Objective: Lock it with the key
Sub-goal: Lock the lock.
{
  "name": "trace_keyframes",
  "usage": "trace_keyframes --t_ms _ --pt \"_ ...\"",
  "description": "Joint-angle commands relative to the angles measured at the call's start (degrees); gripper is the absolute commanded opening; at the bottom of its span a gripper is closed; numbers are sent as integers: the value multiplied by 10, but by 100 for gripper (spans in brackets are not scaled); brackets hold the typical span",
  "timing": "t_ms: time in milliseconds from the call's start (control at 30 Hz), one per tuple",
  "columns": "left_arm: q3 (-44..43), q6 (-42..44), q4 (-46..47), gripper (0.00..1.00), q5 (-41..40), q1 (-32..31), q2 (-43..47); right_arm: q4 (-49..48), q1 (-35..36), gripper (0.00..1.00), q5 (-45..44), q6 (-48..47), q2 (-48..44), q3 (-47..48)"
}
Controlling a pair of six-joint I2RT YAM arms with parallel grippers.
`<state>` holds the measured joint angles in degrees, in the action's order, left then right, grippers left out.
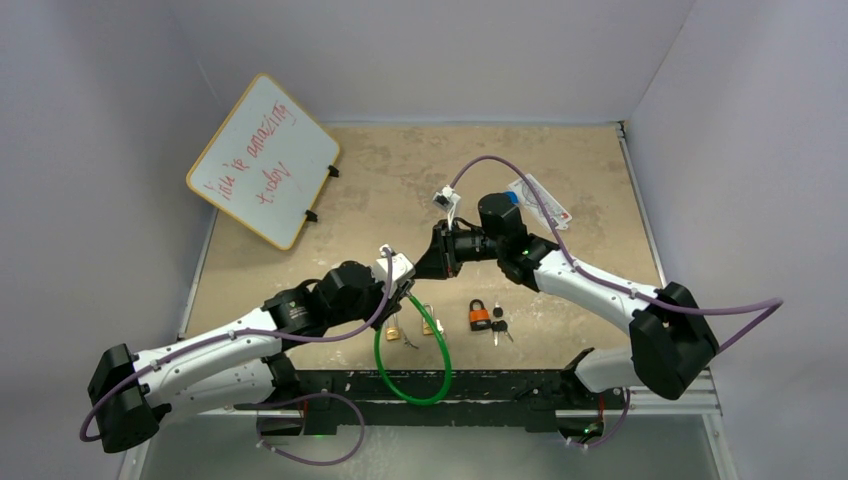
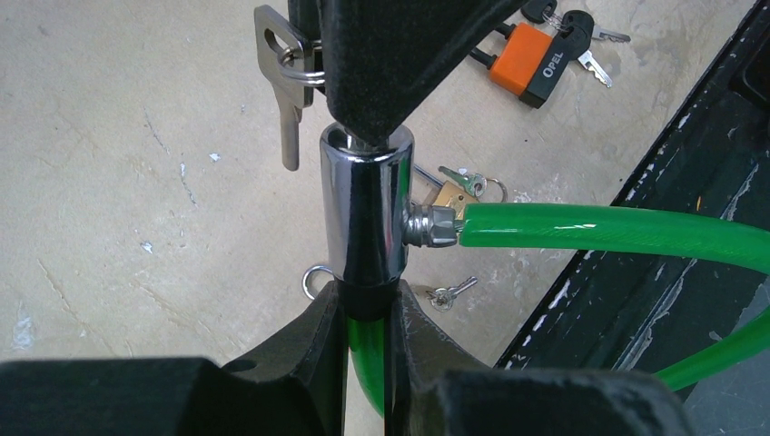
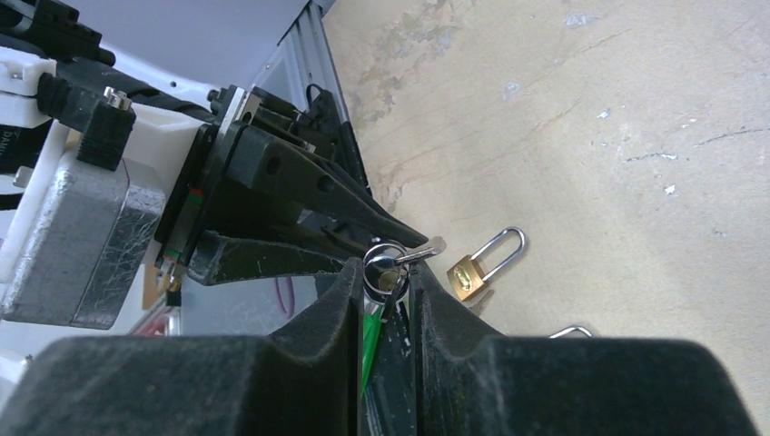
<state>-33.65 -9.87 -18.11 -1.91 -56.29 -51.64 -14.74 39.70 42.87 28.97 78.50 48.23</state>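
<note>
Room: plain pale walls close in on three sides. Table (image 1: pixel 400 170): tan, scuffed, with pale scratches and stains, and a black rail along the near edge.

Landmark for every place below: lock barrel (image 2: pixel 366 213), chrome, held off the surface over the near middle of the table.

Whiteboard (image 1: pixel 263 160), red writing, well beyond the barrel and to its left, leaning at the wall.

Green cable (image 2: pixel 599 227): out of the barrel's side through a metal collar, then looping toward the near rail.

Left claw (image 2: pixel 366 304): pressed together on the barrel's cable end. Right claw (image 3: pixel 385 291): butted against the opposite end, pinching the key (image 3: pixel 389 280) by its head (blade hidden, presumably seated in the barrel).

Relation that matters: barrel's long axis straight from one claw to the other, the right roughly in line with it, the left gripping across it. Key at the right claw's end, so a turn judged to fall to the right wrist, rolling about that axis, left claw bracing. Locking direction: cannot tell.

Orange padlock (image 1: pixel 480 317) on the table, near the barrel to its right; two brass padlocks (image 3: pixel 468 275) beneath the barrel. Spare key (image 2: pixel 289 118) dangling from a ring just beside the key end.
</note>
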Motion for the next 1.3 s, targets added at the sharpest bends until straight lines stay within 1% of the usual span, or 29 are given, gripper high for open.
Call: trace_keyframes --t_ms 0,133,233,367,433,500,533,567,600,633,700,733,800,900,1000,1100,1167,1267 --pt "-25 -5 31 0 3 -2 12 -31 1 14 34 0 -5 -4" --pt "-26 -4 34 0 7 -2 8 -40 0 1 58 -5 -3 0" --pt "-27 -1 37 0 16 -2 8 -40 0 0 62 -30 -7 5" --pt "-28 0 47 0 60 -2 9 -28 0 0 76 -110 -24 7" --pt "-31 0 47 0 66 -3 8 -22 0 0 78 -153 -32 8" --pt "-33 0 45 0 63 -1 13 0 1 0 77 -174 -33 16" --pt "-34 0 43 0 57 -2 15 32 1 0 73 -171 -30 26" --pt "-35 0 41 0 50 -1 20 69 1 1 64 -170 -22 48" --pt "-36 -1 35 0 41 -2 22 105 0 4 62 -173 -11 68" --pt "-38 -1 32 0 32 -1 25 139 0 11 63 -184 -3 83" --pt "-40 -1 29 0 22 -2 28 141 -1 31 72 -171 4 80" --pt "-40 -1 29 0 21 -2 28 126 0 34 75 -152 2 70" --pt "-42 -1 28 0 20 -2 25 80 0 35 69 -116 -12 42" --pt "-49 2 20 0 21 -2 16 38 -1 42 53 -67 -32 16" --pt "-53 4 16 0 4 -2 11 51 0 47 33 -50 -47 19" --pt "-57 7 17 0 6 -2 4 58 0 48 -22 -26 -67 15" --pt "-59 9 17 0 10 -2 -1 61 0 50 -60 -1 -76 15" --pt "-61 10 15 0 14 -2 -8 103 0 51 -104 22 -72 37"
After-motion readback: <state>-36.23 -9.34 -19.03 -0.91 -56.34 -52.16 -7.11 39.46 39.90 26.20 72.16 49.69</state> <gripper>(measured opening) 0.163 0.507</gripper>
